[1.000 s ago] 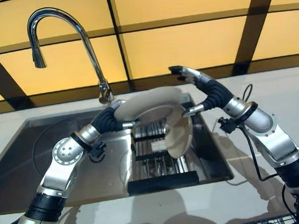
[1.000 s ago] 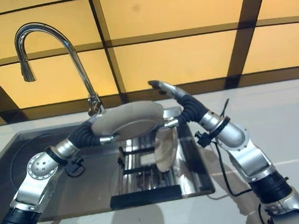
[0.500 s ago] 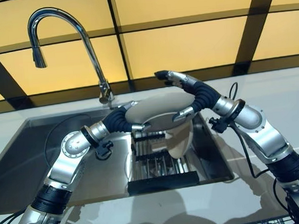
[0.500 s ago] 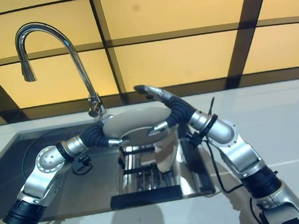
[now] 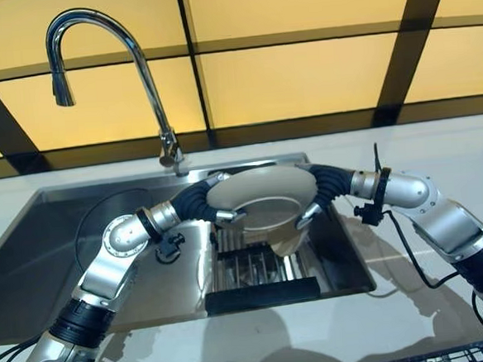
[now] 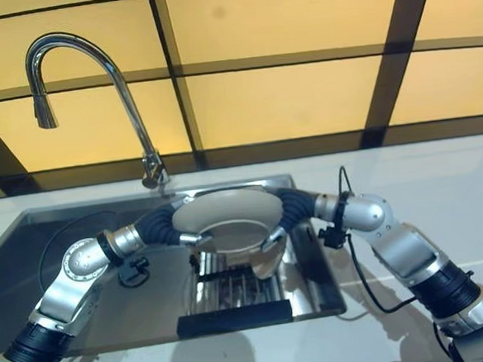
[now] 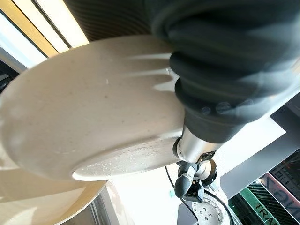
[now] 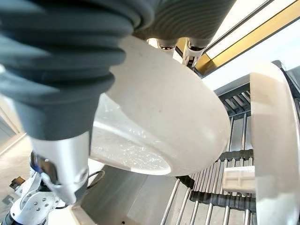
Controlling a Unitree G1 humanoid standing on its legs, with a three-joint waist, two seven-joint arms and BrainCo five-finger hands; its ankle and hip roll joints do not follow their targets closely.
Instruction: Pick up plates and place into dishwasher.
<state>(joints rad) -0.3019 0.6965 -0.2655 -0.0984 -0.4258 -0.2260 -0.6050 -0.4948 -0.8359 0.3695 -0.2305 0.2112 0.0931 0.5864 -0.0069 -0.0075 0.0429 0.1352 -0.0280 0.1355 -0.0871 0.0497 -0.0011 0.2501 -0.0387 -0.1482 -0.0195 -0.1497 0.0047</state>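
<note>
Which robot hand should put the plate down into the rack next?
Probably the right hand: the left hand clasps one edge of the plate and the right hand, still open, is closing on the opposite edge, above the rack in the sink. The right hand looks better placed.

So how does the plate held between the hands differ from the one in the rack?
The held plate hangs above the rack, gripped by the left hand, with the right hand still open around the opposite rim; the racked plate touches neither hand. The held plate lies nearly flat, underside showing, while the racked plate stands on edge. Both are plain, round and off-white.
</note>
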